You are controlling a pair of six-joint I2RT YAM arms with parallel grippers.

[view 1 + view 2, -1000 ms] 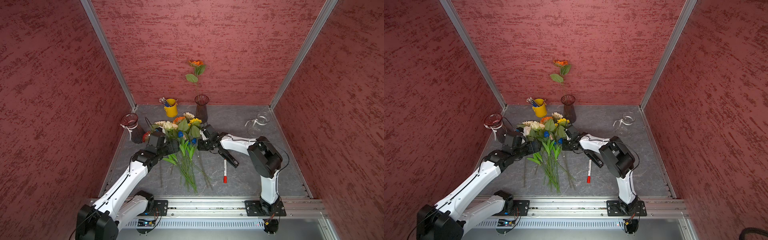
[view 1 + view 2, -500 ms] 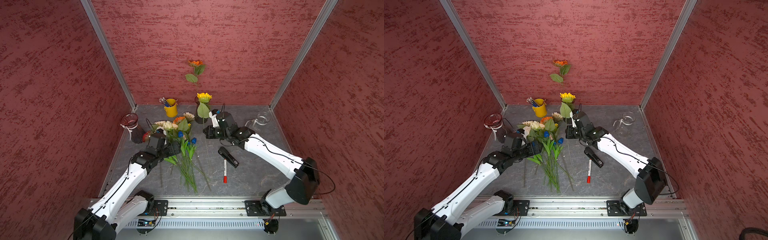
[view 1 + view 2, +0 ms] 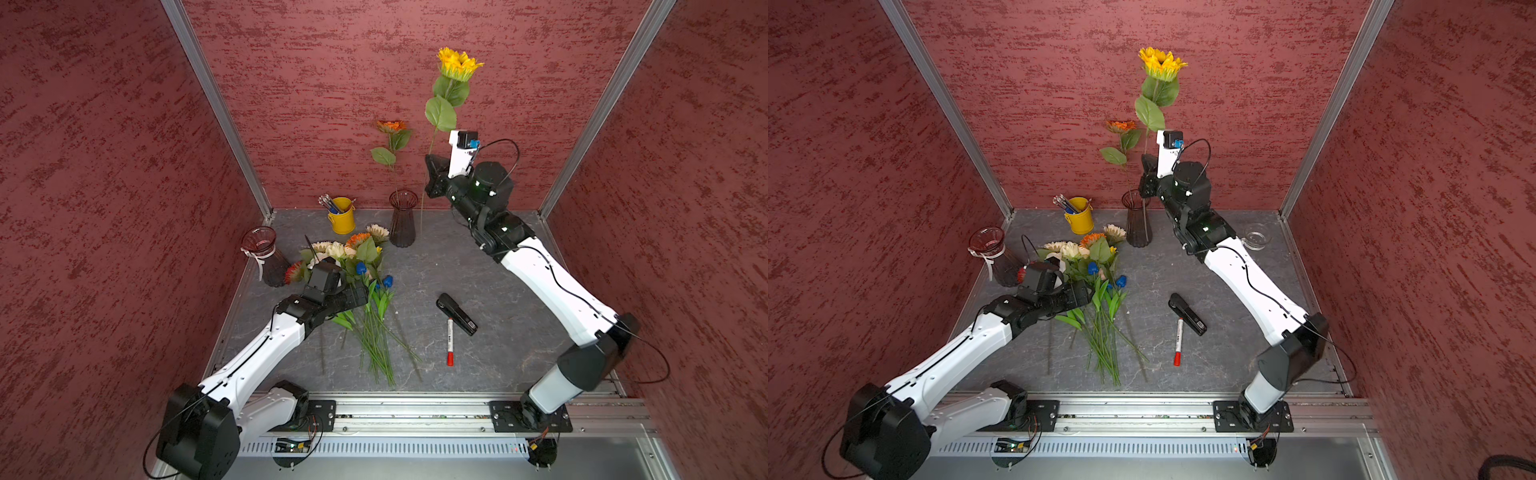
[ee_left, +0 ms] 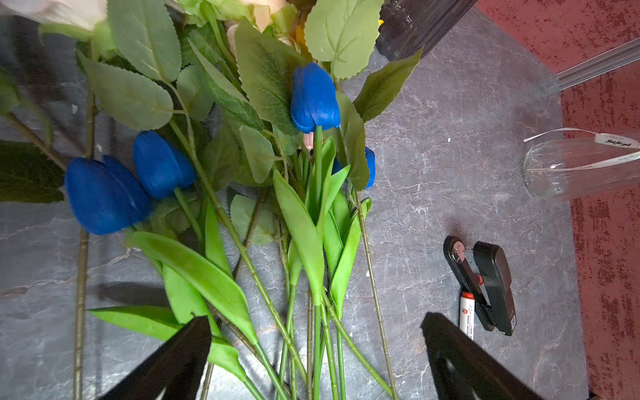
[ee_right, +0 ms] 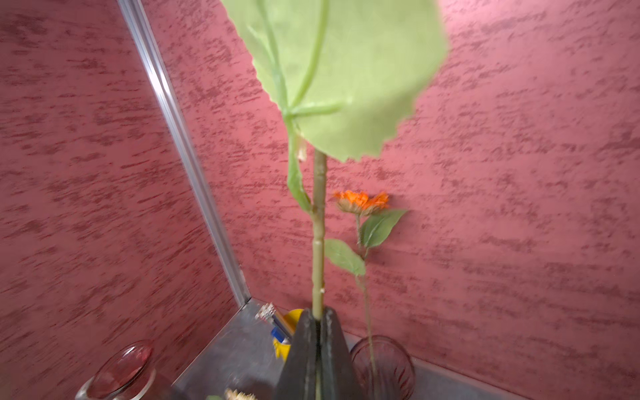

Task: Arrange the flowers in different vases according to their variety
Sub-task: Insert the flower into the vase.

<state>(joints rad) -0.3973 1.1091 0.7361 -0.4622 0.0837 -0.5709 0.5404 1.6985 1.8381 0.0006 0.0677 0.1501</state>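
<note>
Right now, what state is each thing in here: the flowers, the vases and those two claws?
yellow sunflower: held upright, in no vase.
right gripper: shut on the yellow sunflower's stem.
left gripper: open above the flower pile.
orange sunflower: standing in the ribbed vase.
smoky vase: upright, empty.
clear vase: upright, empty.
flower pile: lying on the table.

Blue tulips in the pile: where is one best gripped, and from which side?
Probably the bare lower stem of a blue tulip, taken from above with the open left gripper, fingers straddling it. The tulips lie flat on the table, and below the leaves the stems fan apart; the heads look soft.
</note>
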